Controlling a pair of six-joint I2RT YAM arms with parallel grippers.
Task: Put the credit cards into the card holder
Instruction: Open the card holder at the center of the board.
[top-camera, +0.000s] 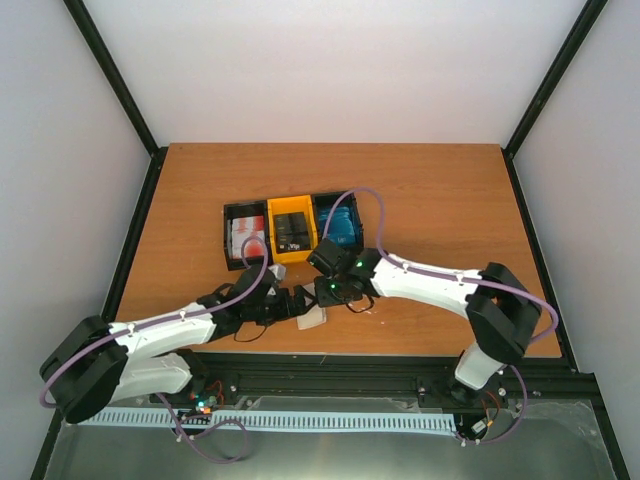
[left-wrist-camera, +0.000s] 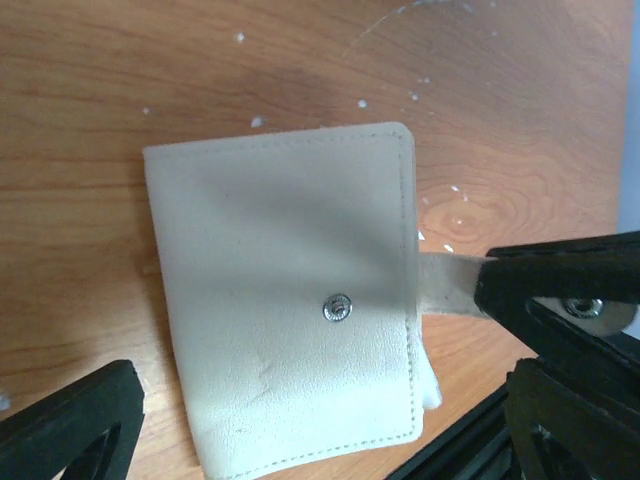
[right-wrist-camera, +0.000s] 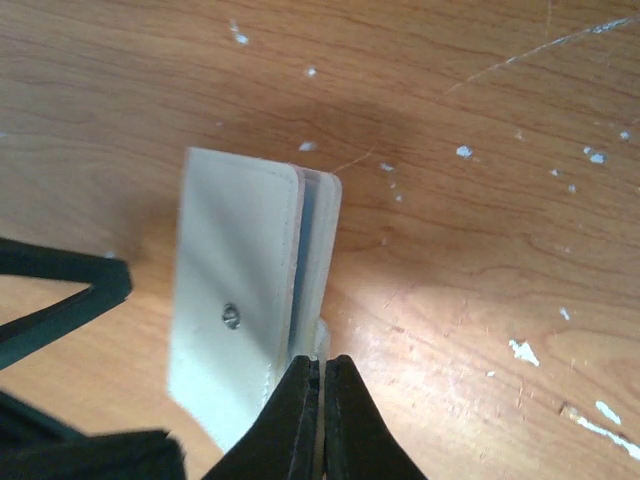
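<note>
My right fingers (right-wrist-camera: 285, 430) clamp the snap tab (left-wrist-camera: 450, 285) of the folded card holder (left-wrist-camera: 285, 300) above the desk (left-wrist-camera: 150, 70); my left fingers (left-wrist-camera: 75, 420) stand apart. I should peel it open slowly, left pinning the cover.

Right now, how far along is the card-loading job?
Done: nothing yet. The credit cards sit in the tray and the card holder is closed. In hand: the right gripper is shut on its snap tab, with the left gripper open beside it. Left: open the holder, fetch the cards and slide them in.
</note>
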